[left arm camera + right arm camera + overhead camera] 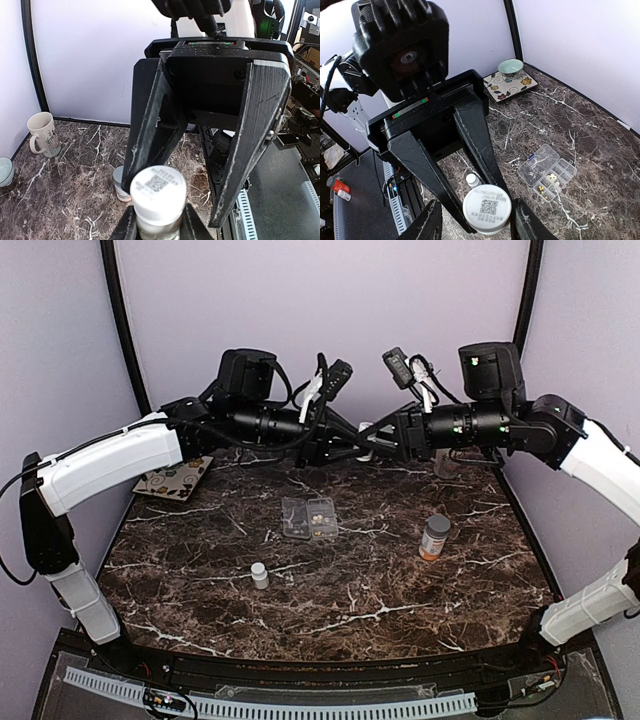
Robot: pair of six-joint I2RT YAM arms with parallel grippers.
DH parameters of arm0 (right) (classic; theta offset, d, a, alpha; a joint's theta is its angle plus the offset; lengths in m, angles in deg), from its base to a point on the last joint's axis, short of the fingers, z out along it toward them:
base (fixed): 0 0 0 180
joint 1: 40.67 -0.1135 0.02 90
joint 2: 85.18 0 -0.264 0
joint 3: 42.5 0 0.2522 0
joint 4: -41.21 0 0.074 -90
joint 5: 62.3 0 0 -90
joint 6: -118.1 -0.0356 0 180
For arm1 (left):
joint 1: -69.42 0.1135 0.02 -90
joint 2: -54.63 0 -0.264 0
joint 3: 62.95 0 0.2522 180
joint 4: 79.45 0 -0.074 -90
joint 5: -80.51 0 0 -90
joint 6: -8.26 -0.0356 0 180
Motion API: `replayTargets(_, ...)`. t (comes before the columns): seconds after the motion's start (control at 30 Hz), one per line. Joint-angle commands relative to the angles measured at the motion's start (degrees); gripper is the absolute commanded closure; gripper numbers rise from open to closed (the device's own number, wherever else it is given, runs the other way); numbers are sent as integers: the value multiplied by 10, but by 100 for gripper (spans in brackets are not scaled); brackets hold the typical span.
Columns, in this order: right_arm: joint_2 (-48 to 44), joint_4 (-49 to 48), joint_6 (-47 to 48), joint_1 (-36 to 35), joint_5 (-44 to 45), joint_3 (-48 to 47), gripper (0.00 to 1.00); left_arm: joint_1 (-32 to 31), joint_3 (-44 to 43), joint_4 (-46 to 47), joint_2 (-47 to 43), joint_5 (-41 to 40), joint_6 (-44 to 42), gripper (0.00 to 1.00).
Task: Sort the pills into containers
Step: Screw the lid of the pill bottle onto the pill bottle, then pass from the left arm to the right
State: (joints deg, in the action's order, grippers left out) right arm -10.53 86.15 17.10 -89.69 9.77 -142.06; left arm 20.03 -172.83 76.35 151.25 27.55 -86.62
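Observation:
A small white-capped bottle (158, 187) hangs above the back of the table, where both arms meet. My left gripper (159, 227) is shut on the bottle's body, just under the cap. The right gripper (476, 222) straddles the same bottle (486, 209) with its jaws open, leaving a clear gap on the left side. The clear pill box (309, 517) lies open at mid-table, also seen in the right wrist view (547, 172). A few pale pills (551, 177) sit in its compartments.
An orange bottle (434, 537) with a grey cap stands right of the box. A second small white bottle (259, 575) stands nearer the front. A patterned plate (175, 478) and a bowl (510, 66) are at the back left, and a mug (42, 134) at the back right.

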Motion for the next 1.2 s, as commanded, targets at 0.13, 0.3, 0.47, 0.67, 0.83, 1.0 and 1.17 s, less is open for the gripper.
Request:
replayTargets(0.13,-13,42,-7,-9,-2,21,52,8,-8,76,-27,-25,-2,100)
replayTargets(0.3,-23,37,-9,-7,7,26,51,8,-6,77,-26,-26,-1,100)
replayTargets(0.47,-35,31,-13,-6,15,33,51,7,-2,78,-25,-34,0,100)
replayTargets(0.67,-58,31,-20,-7,53,49,51,6,18,92,-23,-55,7,100)
replayTargets(0.83,-88,29,-34,-6,146,79,51,-6,67,135,-23,-83,20,100)
replayTargets(1.0,-134,22,-55,-6,246,122,51,-22,139,216,-20,-120,41,100)
replayTargets(1.17,-168,17,-74,-6,323,160,51,-39,216,321,-12,-138,52,100)
